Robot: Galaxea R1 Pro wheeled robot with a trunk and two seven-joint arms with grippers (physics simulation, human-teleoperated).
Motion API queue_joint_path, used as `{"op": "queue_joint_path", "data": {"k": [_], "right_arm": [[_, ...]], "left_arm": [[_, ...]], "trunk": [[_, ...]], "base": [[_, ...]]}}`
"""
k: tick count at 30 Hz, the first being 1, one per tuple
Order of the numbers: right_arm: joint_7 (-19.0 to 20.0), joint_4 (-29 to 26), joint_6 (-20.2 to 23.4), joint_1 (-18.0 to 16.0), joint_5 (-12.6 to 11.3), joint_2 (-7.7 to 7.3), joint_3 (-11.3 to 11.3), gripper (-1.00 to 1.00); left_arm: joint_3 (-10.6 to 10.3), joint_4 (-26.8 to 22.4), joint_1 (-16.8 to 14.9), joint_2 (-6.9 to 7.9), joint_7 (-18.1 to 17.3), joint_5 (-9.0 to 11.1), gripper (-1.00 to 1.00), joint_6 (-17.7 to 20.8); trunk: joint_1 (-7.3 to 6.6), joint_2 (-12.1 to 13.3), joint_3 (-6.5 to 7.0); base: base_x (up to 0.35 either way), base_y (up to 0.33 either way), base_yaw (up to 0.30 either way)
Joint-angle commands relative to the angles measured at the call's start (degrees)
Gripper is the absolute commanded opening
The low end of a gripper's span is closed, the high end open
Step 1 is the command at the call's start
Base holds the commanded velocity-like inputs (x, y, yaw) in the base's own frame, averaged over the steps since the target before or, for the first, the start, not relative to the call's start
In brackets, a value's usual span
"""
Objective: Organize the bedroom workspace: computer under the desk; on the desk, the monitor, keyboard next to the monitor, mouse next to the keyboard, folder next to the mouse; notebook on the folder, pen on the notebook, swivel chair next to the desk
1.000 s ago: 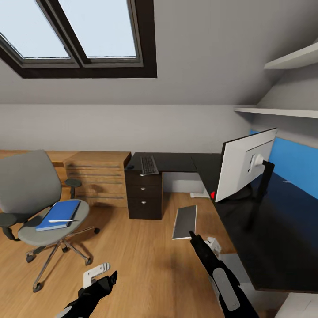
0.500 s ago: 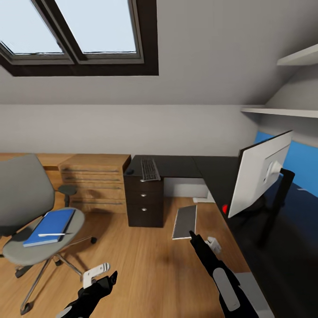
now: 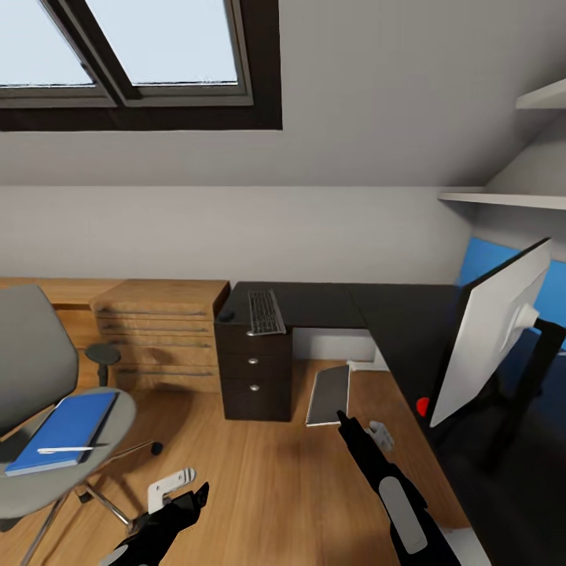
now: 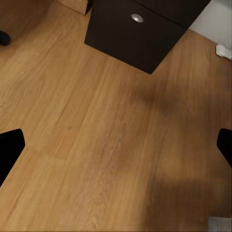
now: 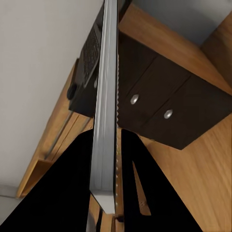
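Folder [image 3: 59,424] with pen [image 3: 65,450] on chair [image 3: 39,440] at our 9 o'clock. Left gripper [image 4: 116,150] spread, empty, over floor [image 3: 259,479]. Keyboard [image 3: 266,311], mouse [image 3: 226,316] on desk [image 3: 393,322], 12 o'clock. Right gripper [image 5: 108,159] clamps notebook [image 3: 328,395]. Monitor [image 3: 491,330] at 3 o'clock.

No readable text, label, brand, number or sign found in any view. Keyboard [image 3: 266,311] keys too small for legends to be made out. Monitor [image 3: 491,332] seen from pale back, no logo legible. Folder [image 3: 61,430] cover plain blue, unmarked. Drawer fronts of dark cabinet [image 3: 253,366] carry only round knobs, no lettering.
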Motion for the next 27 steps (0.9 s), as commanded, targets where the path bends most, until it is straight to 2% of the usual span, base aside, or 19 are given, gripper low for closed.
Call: {"op": "queue_joint_path", "data": {"k": [1, 16, 27], "right_arm": [[0.43, -0.04, 0.59, -0.03, -0.7, 0.08, -0.28, -1.0], [0.34, -0.04, 0.59, -0.03, -0.7, 0.08, -0.28, -1.0], [0.26, -0.08, 0.67, -0.03, -0.74, 0.05, -0.32, -1.0]], "left_arm": [[-0.12, -0.11, -0.02, 0.06, 0.49, 0.52, 1.0, 0.06], [-0.12, -0.11, -0.02, 0.06, 0.45, 0.52, 1.0, 0.06], [-0.11, -0.11, -0.02, 0.06, 0.45, 0.5, 1.0, 0.06]], "trunk": [[0.04, -0.03, -0.05], [0.04, -0.03, -0.05], [0.04, -0.03, -0.05]], "base": [[0.335, 0.0, 0.0], [0.335, 0.008, 0.0], [0.331, 0.126, 0.0]]}}
